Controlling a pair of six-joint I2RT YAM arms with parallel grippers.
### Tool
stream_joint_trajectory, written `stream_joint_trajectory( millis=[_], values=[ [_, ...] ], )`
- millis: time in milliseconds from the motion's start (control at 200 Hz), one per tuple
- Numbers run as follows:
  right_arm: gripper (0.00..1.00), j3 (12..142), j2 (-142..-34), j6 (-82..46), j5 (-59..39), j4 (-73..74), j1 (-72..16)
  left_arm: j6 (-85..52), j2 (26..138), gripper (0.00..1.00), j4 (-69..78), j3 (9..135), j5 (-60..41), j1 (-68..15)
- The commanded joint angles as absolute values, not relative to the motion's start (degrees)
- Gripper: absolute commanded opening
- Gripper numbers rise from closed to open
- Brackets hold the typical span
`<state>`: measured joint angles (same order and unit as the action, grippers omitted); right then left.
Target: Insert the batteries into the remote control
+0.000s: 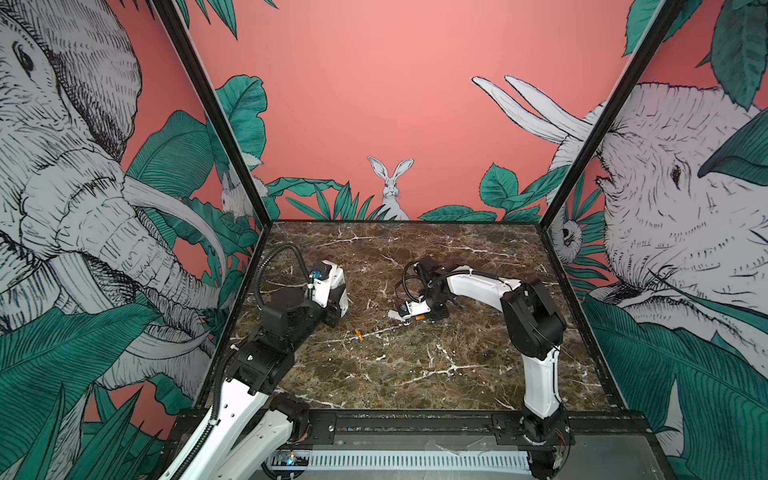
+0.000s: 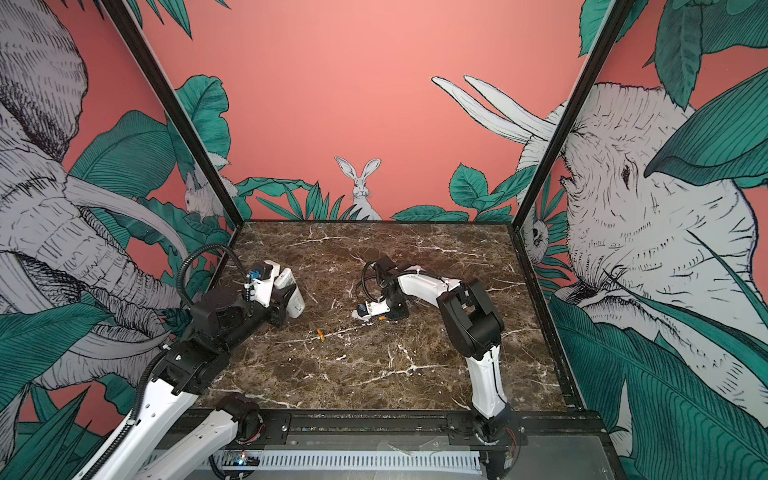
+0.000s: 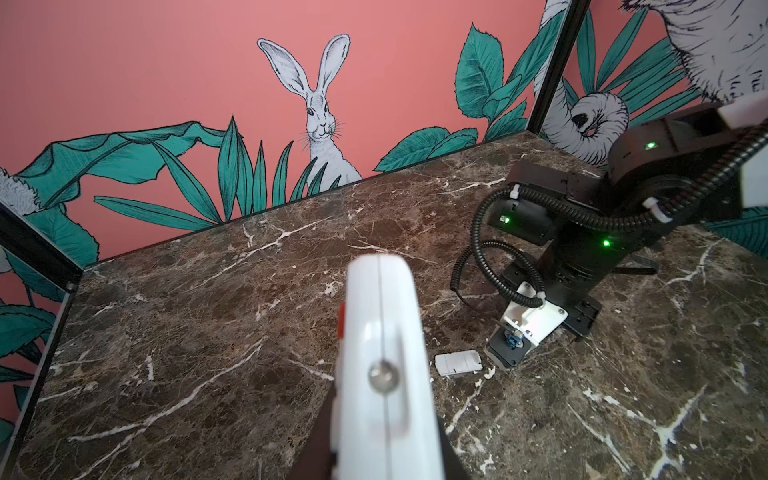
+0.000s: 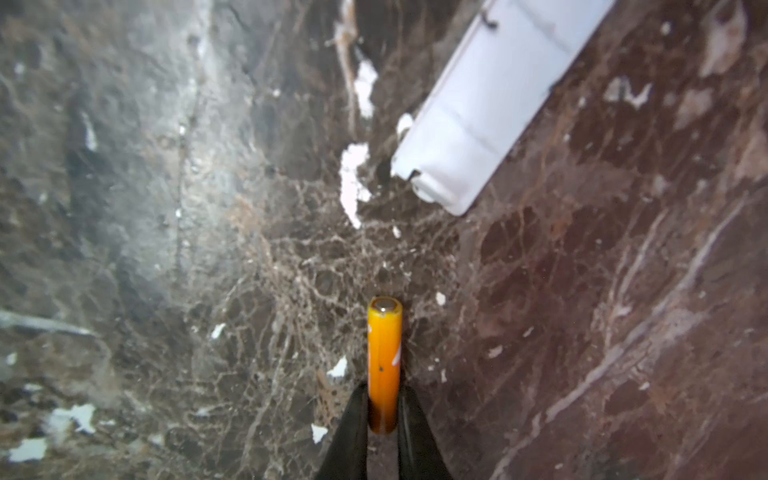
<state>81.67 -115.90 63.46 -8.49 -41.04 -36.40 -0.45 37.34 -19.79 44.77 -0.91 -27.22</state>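
In both top views the left arm point(image 1: 286, 320) lies low at mid-left and the right arm point(image 1: 478, 286) arches down at centre. Left wrist view: left jaws clamp the long white plastic remote control point(image 3: 382, 353), bottom centre. Right wrist view: right jaws pinch a slim orange battery point(image 4: 384, 361) on the marble tabletop point(image 4: 582, 291), bottom centre.

A small white cover piece point(image 3: 458, 363) is seen lying near the middle of a brown marble worktop point(image 1: 415, 374), backed by a pink wall point(image 1: 374, 83) on which a rabbit point(image 1: 390, 187) among leaves point(image 1: 311, 199) is painted.
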Motion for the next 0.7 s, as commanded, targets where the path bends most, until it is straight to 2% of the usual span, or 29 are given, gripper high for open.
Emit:
stream_joint_trajectory(
  millis=[0, 320, 400, 570, 695],
  values=[
    [0.15, 78.9, -114.2, 52.0, -7.2, -38.8, -36.6, -1.1, 37.2, 0.00, -17.5, 44.7, -1.6, -27.0],
    [0.14, 64.7, -106.0, 25.3, 0.9, -30.2, -32.5, -1.6, 39.5, 0.00, -16.6, 45.3, -3.1, -27.0],
    [0.15, 61.8, -103.4, 19.0, 1.1, -30.2, -31.5, -2.0, 40.4, 0.00, -16.0, 45.4, -3.7, -27.0],
    [0.21, 57.5, -99.6, 7.9, 1.2, -31.1, -30.7, -3.1, 42.7, 0.00, -14.4, 45.7, -5.6, -27.0],
    [0.22, 56.1, -98.4, 4.6, -0.2, -31.8, -30.7, -3.6, 44.4, 0.00, -13.2, 46.2, -6.6, -27.0]
  ],
)
